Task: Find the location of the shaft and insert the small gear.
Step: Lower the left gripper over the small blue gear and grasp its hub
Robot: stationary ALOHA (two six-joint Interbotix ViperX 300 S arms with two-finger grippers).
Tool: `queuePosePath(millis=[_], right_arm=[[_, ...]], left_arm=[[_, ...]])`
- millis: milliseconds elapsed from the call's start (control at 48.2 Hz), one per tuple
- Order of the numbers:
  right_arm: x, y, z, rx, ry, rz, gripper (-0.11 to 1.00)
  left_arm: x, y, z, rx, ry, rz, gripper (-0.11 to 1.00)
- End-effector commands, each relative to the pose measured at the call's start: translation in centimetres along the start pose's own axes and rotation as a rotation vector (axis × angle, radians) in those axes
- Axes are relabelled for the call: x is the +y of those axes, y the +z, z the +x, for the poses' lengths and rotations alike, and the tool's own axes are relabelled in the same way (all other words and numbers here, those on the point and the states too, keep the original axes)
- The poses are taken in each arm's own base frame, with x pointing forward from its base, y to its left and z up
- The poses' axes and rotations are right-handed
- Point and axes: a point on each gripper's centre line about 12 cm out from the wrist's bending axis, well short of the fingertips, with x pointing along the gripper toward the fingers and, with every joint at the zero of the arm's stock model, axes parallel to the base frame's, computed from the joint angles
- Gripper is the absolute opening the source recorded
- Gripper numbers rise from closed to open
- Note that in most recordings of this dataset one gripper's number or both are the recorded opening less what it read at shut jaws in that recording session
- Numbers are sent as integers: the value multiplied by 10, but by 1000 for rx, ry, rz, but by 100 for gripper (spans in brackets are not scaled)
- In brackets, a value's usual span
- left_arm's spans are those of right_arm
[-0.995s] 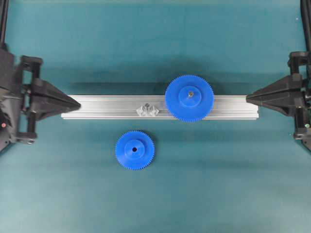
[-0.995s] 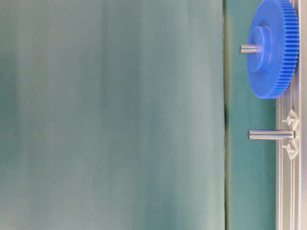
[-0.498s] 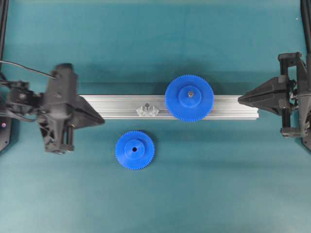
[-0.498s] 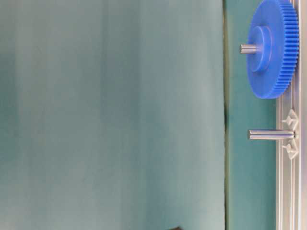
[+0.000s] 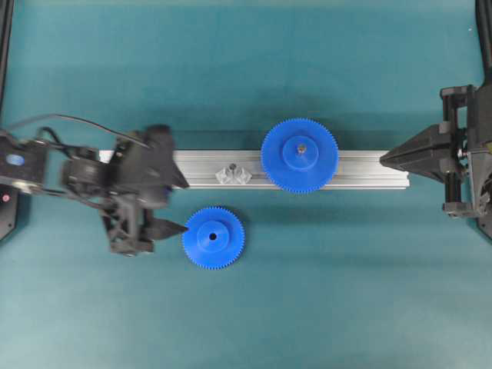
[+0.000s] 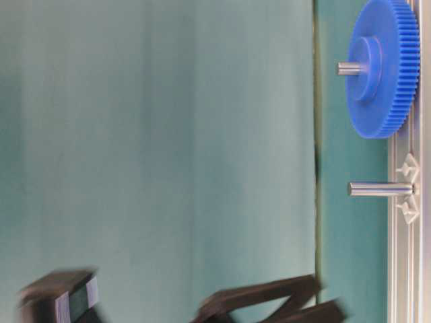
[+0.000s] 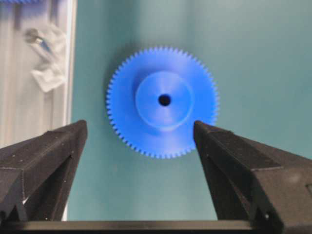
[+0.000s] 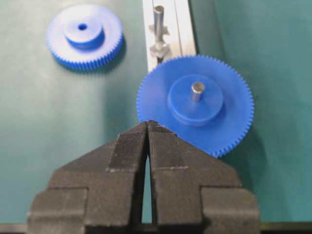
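Small gear [image 5: 214, 237] first: you will find it lying flat on the teal tabletop [image 5: 323, 307], hub up with its dark centre hole showing, just off the near side of the aluminium rail [image 5: 361, 169] and left of the table's middle. Your left gripper [image 5: 179, 207] sits at the gear's left edge with its jaws spread wide and nothing between them; one fingertip is at the gear's teeth, though you cannot tell from above whether it touches, and the other lies over the rail. From the left wrist camera you see the small gear [image 7: 162, 102] ahead of and between the two black fingers [image 7: 44, 156], which stand well apart on either side of it and do not grasp it. Look along the rail for the shaft [image 5: 233, 166]: it stands upright on its clear plastic base, left of the large gear [image 5: 299, 155], and from table level the shaft [image 6: 379, 190] shows as a bare metal pin apart from the large gear [image 6: 384, 67]. That large gear rests on the rail with a grey pin through its hub. Your right gripper [image 5: 382, 157] hangs at the rail's right end, and the right wrist camera shows its jaws [image 8: 147, 127] pressed together on nothing, pointing toward the large gear [image 8: 195, 102].
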Motion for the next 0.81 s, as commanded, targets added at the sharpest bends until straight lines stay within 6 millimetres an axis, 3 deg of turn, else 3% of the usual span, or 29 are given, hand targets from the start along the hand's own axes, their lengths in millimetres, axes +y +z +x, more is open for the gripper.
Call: queuePosePath(millis=[0,207,477,788], right_arm=[[-2,4,0,-11,-7,5,5],[-3,2,0,-6,-11,8,5],[-3,-1,-2,-10,-11,11,5],[-3,-5,-3,-10,-11,11,5]], left_arm=[[-3,9,11,-6,-5,11,89],[-3,-4,41,71,0,37,89],[-8,-5,68,110,-7,49,89],[-18,-15,83,165,-22,64,91]])
